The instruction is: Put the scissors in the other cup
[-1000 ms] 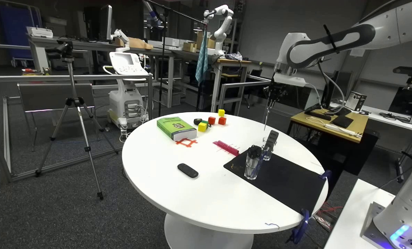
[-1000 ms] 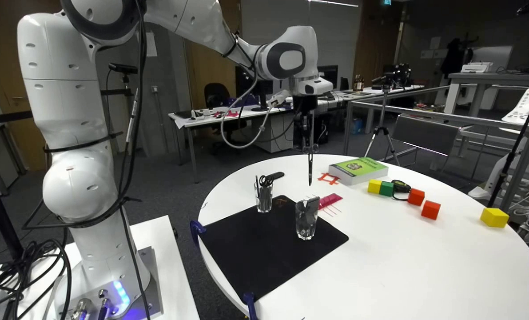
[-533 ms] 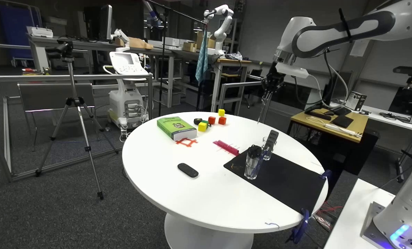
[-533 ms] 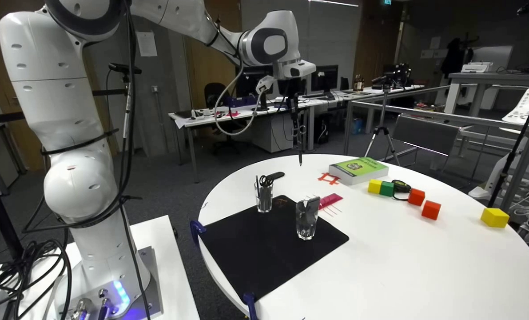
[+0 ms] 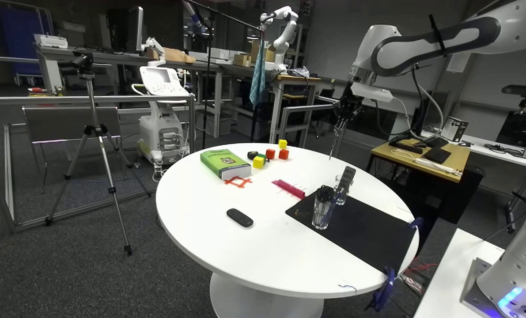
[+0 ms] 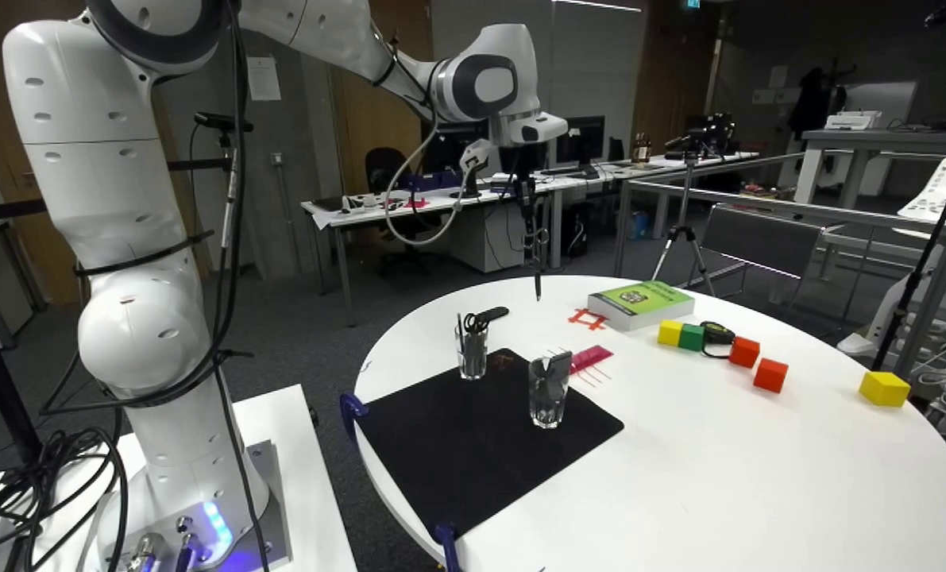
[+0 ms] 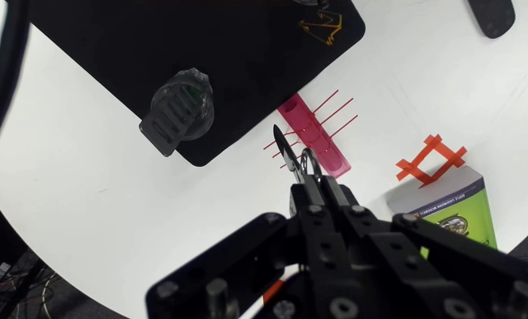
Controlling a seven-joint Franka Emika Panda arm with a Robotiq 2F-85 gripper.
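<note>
Your gripper (image 7: 320,181) is pinched narrow on what appears to be the scissors (image 7: 284,144), point down above the white table (image 6: 719,477); in the wrist view they show just outside the black mat (image 7: 255,79). On that mat, two glasses (image 6: 548,405) stand apart.

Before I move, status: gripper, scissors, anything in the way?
Gripper shut on scissors. Tips down, above the table, in neither glass. Possible snags: grey slab juts from one glass, dark loops from the other glass.
</note>
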